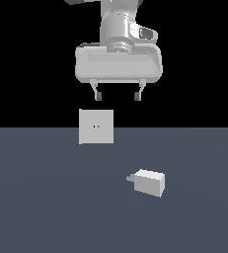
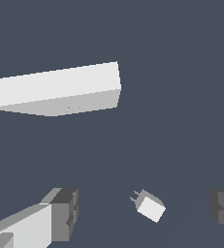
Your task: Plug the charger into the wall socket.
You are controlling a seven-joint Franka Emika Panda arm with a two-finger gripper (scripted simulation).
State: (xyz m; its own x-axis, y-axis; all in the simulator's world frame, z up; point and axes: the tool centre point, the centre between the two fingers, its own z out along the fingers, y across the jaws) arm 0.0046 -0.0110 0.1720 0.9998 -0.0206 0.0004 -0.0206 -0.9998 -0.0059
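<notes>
Exterior view, claw [image 1: 118,95] spread wide and high, charger [image 1: 149,182] lying apart from upright wall socket [image 1: 96,127]

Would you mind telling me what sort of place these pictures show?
Most likely a bare simulated test scene: a flat grey floor under black emptiness, holding only a white charger and an upright wall socket.
</notes>
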